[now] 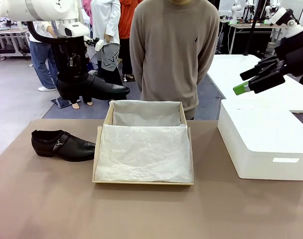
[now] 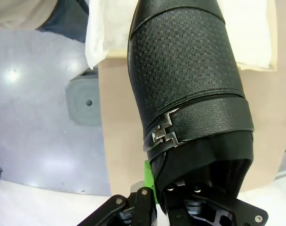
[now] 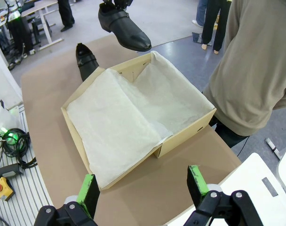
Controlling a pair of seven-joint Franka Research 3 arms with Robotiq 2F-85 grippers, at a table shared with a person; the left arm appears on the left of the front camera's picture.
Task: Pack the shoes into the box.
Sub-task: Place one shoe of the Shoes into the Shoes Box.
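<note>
One shiny black shoe [image 1: 94, 88] hangs in the air left of and behind the box, toe pointing right toward it. My left gripper [image 1: 75, 78] is shut on its heel opening. The left wrist view looks down the held shoe [image 2: 185, 70], its metal buckle [image 2: 164, 133] showing, with the gripper [image 2: 164, 190] clamped on the collar. The other shoe [image 1: 62, 144] lies on the table left of the box. The tan box [image 1: 141, 182] sits mid-table, lined with white tissue. My right gripper [image 1: 251, 80] hovers open high at the right; its wrist view shows the box [image 3: 185, 136] and both shoes [image 3: 124, 28] [image 3: 86, 59] beyond its fingers.
A large white box [image 1: 263, 142] stands on the table at the right. A person in a taupe sweater [image 1: 174, 50] stands close behind the tan box at the far edge. The brown table [image 1: 42, 209] has free room in front and at the left.
</note>
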